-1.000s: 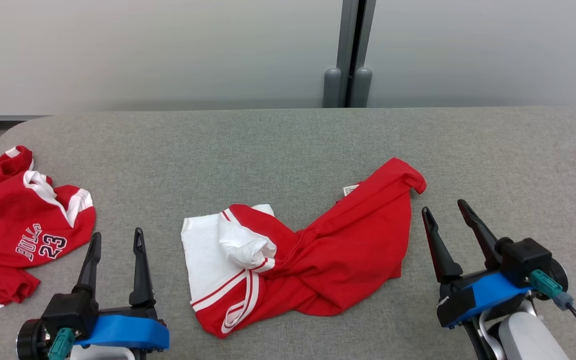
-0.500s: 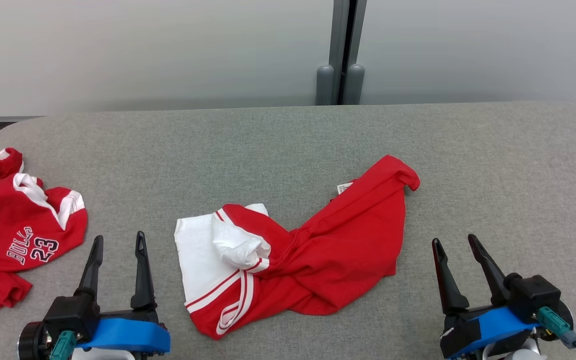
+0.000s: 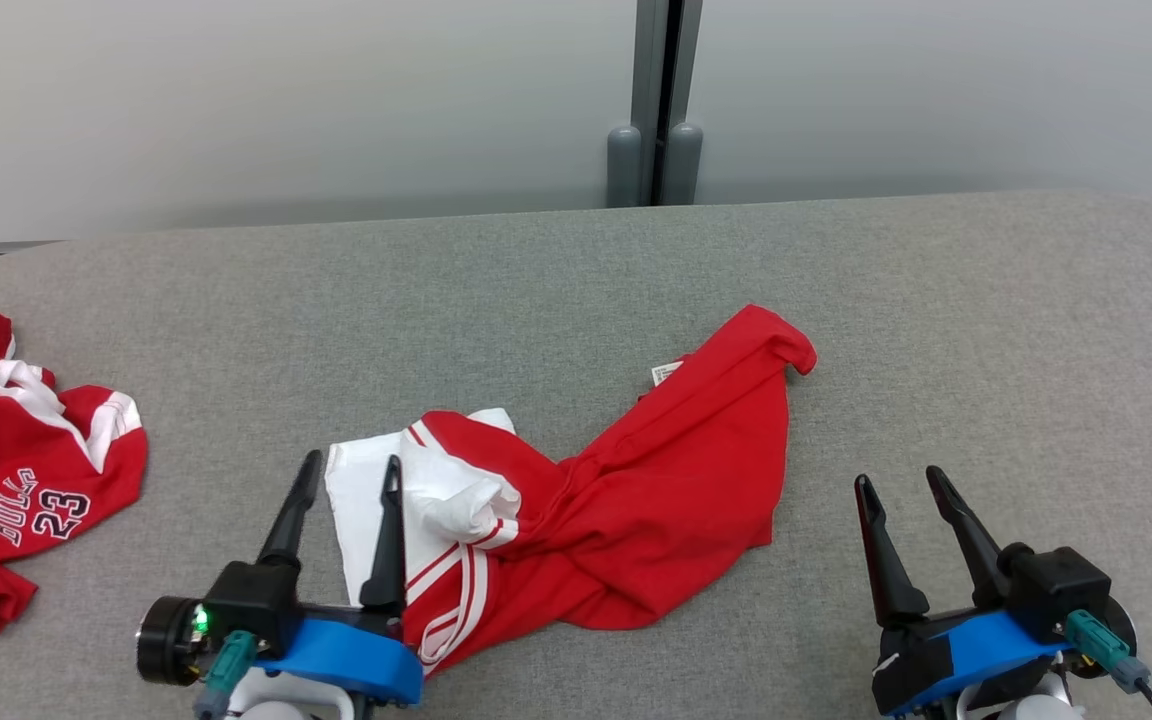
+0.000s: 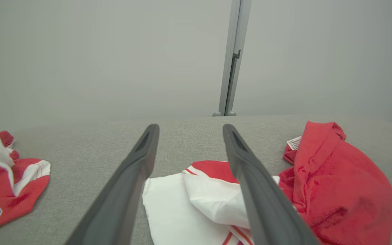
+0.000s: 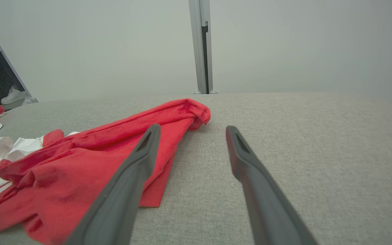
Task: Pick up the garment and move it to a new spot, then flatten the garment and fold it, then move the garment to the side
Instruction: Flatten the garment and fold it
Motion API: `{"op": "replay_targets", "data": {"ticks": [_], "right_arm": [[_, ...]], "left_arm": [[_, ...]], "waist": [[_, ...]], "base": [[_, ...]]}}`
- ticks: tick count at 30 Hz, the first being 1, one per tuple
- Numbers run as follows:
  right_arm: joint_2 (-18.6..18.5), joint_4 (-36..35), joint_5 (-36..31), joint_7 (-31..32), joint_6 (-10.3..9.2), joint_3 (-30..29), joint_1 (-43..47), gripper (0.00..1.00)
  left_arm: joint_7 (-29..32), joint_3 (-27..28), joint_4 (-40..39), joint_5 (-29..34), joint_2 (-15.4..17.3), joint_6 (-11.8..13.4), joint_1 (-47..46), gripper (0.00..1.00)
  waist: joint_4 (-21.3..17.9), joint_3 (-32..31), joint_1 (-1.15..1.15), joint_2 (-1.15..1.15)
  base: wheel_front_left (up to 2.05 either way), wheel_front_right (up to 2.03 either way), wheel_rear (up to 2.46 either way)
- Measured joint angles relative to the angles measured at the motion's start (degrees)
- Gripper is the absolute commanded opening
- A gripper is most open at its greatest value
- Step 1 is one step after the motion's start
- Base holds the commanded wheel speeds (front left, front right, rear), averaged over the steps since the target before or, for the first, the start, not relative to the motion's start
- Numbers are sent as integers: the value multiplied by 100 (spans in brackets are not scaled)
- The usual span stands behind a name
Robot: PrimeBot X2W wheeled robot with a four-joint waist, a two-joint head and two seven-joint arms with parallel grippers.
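The grey worktop carried a twisted red-and-white garment mid-front and a red jersey at its left edge.

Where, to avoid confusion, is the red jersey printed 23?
In the head view, the red jersey printed 23 lies at the grey fabric table's left edge, left of the left gripper.

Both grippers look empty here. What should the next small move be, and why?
Probably lower the left gripper onto the white edge of the crumpled red-and-white garment and close: its open jaws hover over that edge, holding nothing, while the right gripper stands open over bare table.
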Motion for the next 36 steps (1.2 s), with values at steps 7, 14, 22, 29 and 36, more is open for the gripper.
{"op": "replay_targets", "data": {"ticks": [7,14,22,29,36], "right_arm": [[8,37,7,0,-1,20,-51,100],[11,75,24,1,-1,8,-72,100],[13,138,66,1,0,15,-135,100],[13,170,73,0,0,27,-184,100],[14,172,76,1,0,21,-187,100]], "left_arm": [[-3,-684,705,22,-3,-99,-308,100],[-5,-853,1623,-3,5,-114,-528,100],[-7,-866,2466,-60,37,-115,-823,100],[-11,-797,2940,-96,64,-107,-1014,0],[-15,-650,2878,-112,172,-88,-1234,0]], "waist": [[-172,72,0,0],[-369,182,0,0],[-505,290,0,-1],[-584,282,0,-1],[-699,220,0,-1]], "base": [[0,0,0],[0,0,0],[0,0,0],[0,0,0],[0,0,0]]}}
